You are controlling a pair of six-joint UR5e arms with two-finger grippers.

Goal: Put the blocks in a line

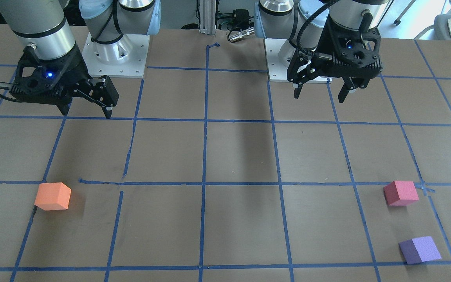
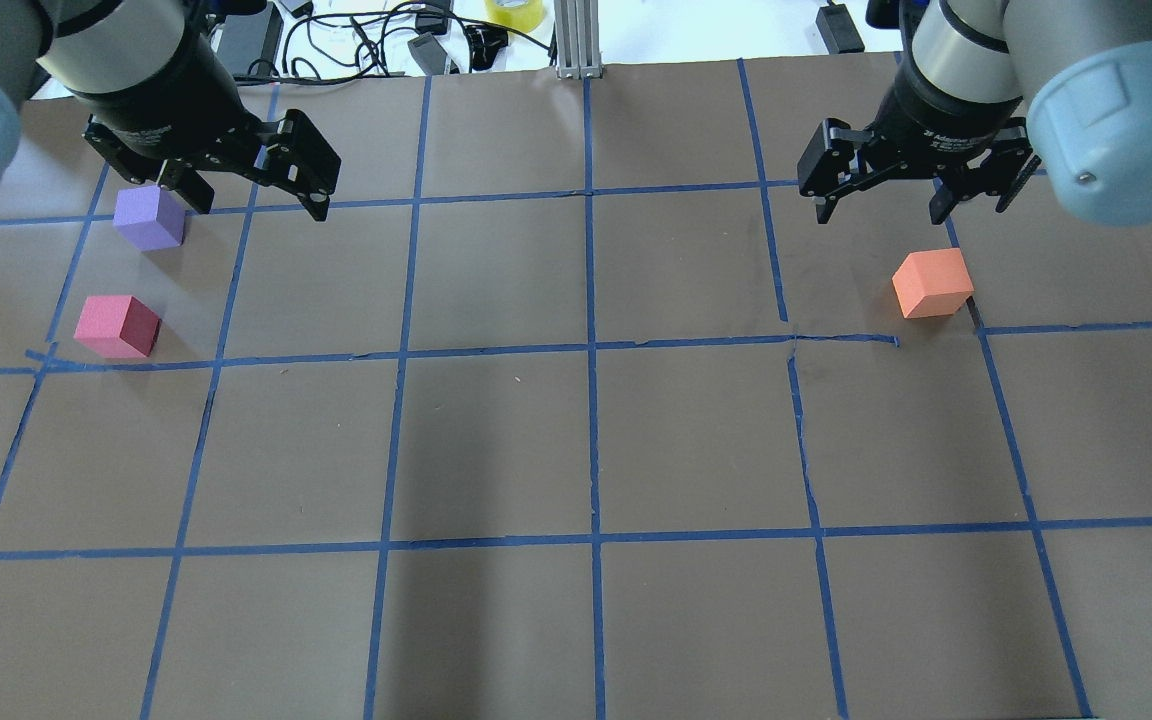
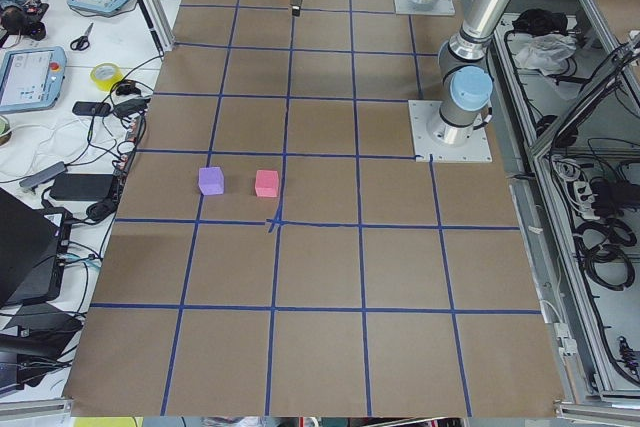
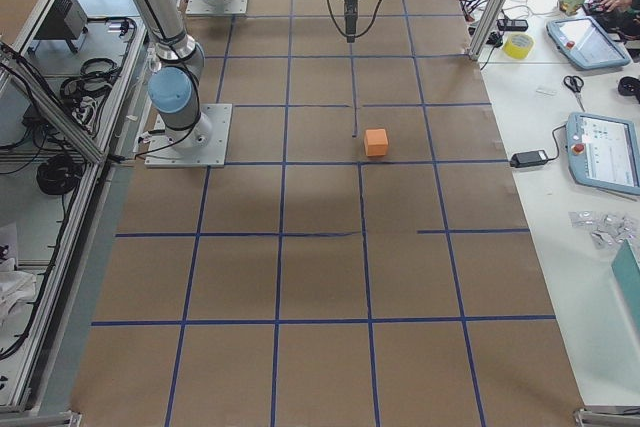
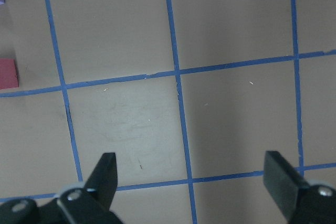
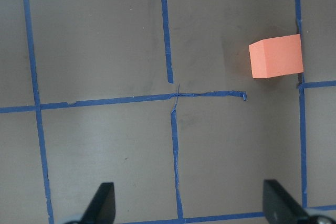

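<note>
My left gripper (image 1: 320, 97) and right gripper (image 1: 87, 111) both hang above the table (image 1: 241, 156), jaws spread, nothing between them. Orange block (image 1: 53, 196) sits alone on my right side. Pinkish-red block (image 1: 401, 193) and purple block (image 1: 420, 249) sit near each other on my left, not touching.

The desk (image 2: 496, 440) is covered in brown paper, marked into squares by a grid of blue tape (image 2: 591, 300). Three blocks lie directly on it. The orange block (image 2: 931, 283) sits alone on the robot's right side, one edge seemingly touching a tape line, though the angle leaves that uncertain. Well apart from it, on the left side, the pinkish-red block (image 2: 117, 325) and the purple block (image 2: 149, 217) share one square, near each other but not touching. The pinkish-red one lies just beside a tape crossing.
</note>
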